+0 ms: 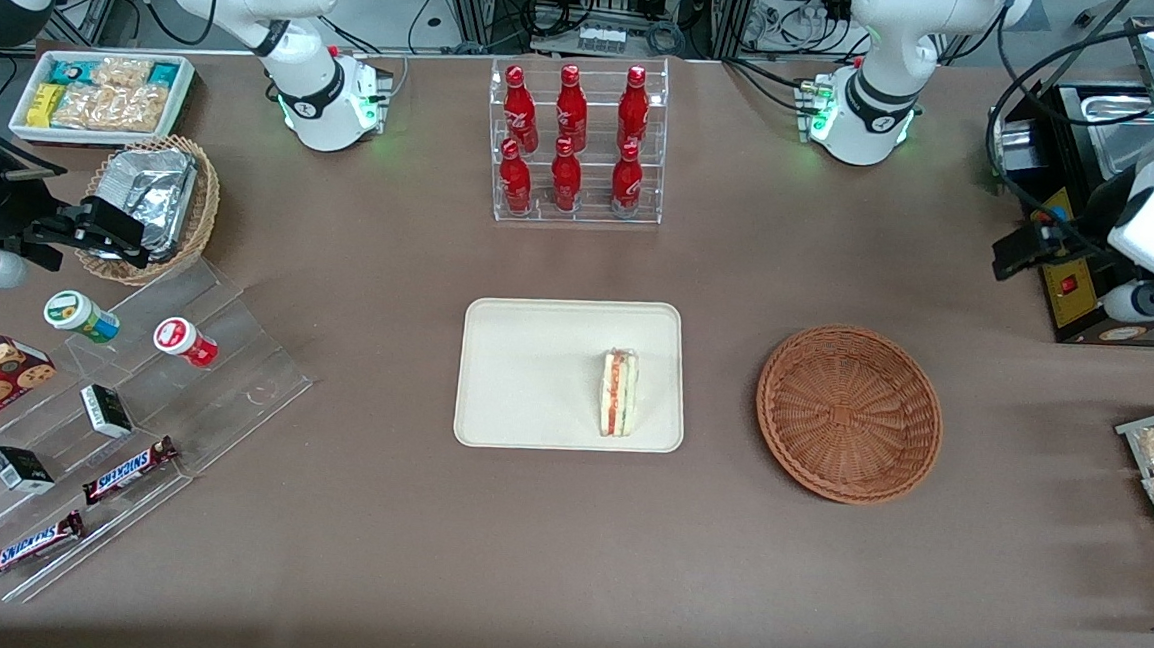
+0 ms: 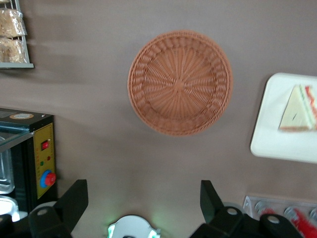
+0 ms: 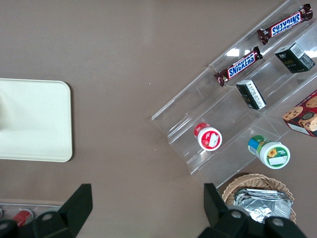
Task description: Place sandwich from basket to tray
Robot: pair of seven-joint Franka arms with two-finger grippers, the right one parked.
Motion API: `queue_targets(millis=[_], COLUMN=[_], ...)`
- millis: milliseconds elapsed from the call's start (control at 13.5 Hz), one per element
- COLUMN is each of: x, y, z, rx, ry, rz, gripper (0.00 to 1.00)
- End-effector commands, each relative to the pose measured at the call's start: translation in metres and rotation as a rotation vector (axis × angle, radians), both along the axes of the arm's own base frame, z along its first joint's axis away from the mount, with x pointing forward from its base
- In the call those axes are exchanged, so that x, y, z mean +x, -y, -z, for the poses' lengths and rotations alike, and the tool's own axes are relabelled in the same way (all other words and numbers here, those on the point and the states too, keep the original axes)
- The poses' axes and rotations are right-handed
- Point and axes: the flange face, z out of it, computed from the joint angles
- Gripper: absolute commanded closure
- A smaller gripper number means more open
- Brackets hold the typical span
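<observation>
Pale triangular bread sandwich [image 1: 619, 394] lies on the cream-white rectangular tray [image 1: 523, 381], beside the empty reddish-brown round wicker basket [image 1: 848, 413]; the left arm's pincer [image 2: 143, 198] hangs high above the brown surface [image 1: 423, 545], fingers spread wide, holding nothing

sandwich [image 1: 619, 393] – pale, red-green layers | basket [image 1: 849, 413] – reddish-brown weave | tray [image 1: 533, 381] – cream | hand [image 2: 143, 203] – black

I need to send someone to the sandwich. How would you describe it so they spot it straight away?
Start at the flat cream-white rectangular tray in the middle of the brown table, nearer the front camera than the clear rack of red bottles. The small triangular white-bread sandwich lies on it, toward the empty round reddish-brown wicker basket. Its red and green filling is unique. The open pincer hovers above the table.
</observation>
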Motion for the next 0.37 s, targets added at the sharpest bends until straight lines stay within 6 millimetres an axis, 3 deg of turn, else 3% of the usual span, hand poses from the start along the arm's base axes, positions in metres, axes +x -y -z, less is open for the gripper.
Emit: queue_targets(millis=[0,296], x=[-0.004,0.003], y=[-0.001,0.002], z=[0.016,0.044], rx=[-0.020,-0.028], ry=[-0.039,-0.030], rz=[0.045,0.097], gripper=[0.00,0.00])
